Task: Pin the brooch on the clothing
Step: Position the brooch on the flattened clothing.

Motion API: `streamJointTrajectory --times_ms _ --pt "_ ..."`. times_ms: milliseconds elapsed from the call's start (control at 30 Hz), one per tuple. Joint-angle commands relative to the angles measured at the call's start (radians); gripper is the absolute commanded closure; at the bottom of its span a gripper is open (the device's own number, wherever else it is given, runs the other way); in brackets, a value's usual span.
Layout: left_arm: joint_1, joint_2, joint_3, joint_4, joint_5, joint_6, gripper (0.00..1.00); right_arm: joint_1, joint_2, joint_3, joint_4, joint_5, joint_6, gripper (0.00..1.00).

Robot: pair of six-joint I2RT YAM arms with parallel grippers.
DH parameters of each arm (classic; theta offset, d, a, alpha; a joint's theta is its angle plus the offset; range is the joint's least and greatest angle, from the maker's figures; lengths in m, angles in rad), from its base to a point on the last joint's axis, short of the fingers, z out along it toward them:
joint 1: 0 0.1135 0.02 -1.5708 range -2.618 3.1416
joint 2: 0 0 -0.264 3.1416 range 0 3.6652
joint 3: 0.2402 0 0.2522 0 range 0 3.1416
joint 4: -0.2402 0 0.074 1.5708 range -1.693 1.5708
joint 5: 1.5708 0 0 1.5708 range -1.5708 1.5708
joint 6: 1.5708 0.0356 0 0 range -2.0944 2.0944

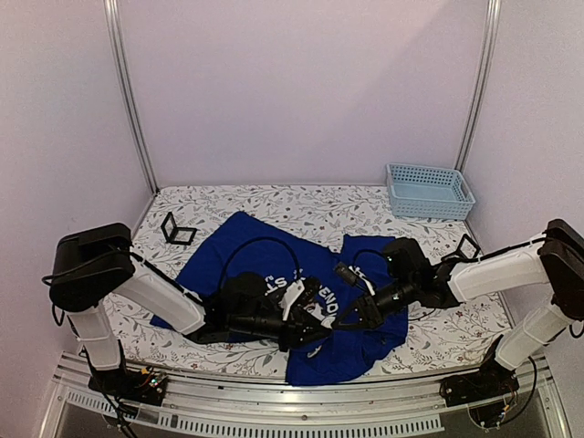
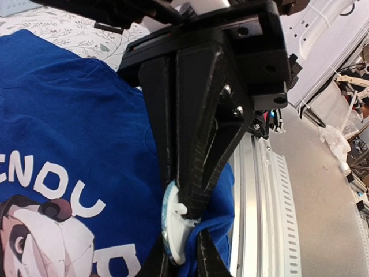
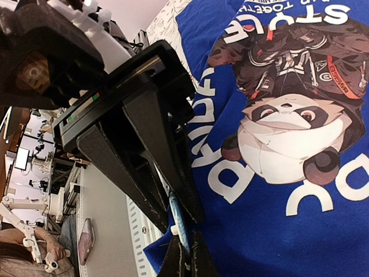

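**Operator:** Report finger state, nearest items first.

**Technician:** The left gripper point(image 2: 182, 211) is clenched on the brooch point(image 2: 172, 234), a pale round disc at the lower centre of the left wrist view. A fold of blue fabric is caught at the same spot. The right gripper point(image 3: 180, 222) is pressed tight on the same disc, seen edge-on at the lower centre of the right wrist view. Its tips enter the left wrist view from the top edge.

**Operator:** Location of the clothing?

**Technician:** The T-shirt point(image 1: 235, 248) lies rumpled on the table cover point(image 1: 274, 203), centre of the top view, beyond the arm bases. The panda print point(image 3: 282, 124) faces up. The brooch is held up over the shirt, beside the print and not on it. The basket point(image 1: 429, 192) stands upper right, well apart.

**Operator:** Step in hand, and the next requirement?

**Technician:** Judged to be the fastening step. The next move calls for one gripper to steady the disc while the other drives the pin through the fold and closes the clasp. Whether the pin has pierced the fabric cannot be told.
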Motion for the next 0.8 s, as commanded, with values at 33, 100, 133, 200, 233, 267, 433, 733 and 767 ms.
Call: streamJointTrajectory --times_ms 33,100,133,200,233,267,433,733,767 --pt "0.018 -0.001 0.000 0.049 -0.021 0.015 1.00 0.028 -0.043 0.003 0.029 -0.055 0.035 1.00" --pt "0.019 -0.005 -0.004 0.059 -0.011 0.010 1.00 0.029 -0.045 0.003 0.029 -0.058 0.030 1.00" --pt "0.018 -0.008 -0.007 0.066 -0.003 0.008 1.00 0.030 -0.045 0.003 0.029 -0.059 0.029 1.00" --pt "0.018 -0.012 -0.018 0.089 0.009 0.000 1.00 0.029 -0.046 0.003 0.029 -0.068 0.020 1.00" --pt "0.019 -0.016 -0.025 0.101 0.012 -0.002 1.00 0.029 -0.046 0.005 0.027 -0.076 0.013 1.00" --pt "0.018 -0.021 -0.032 0.114 0.015 -0.008 1.00 0.029 -0.049 0.008 0.018 -0.076 0.005 1.00" --pt "0.018 -0.045 -0.052 0.122 0.016 -0.010 1.00 0.009 -0.072 0.028 -0.048 -0.050 -0.063 0.95" --pt "0.018 -0.054 -0.063 0.120 0.030 -0.007 1.00 -0.022 -0.113 0.075 -0.196 0.001 -0.159 0.73" --pt "0.018 -0.054 -0.062 0.118 0.034 -0.007 1.00 -0.030 -0.130 0.078 -0.224 0.010 -0.174 0.70"
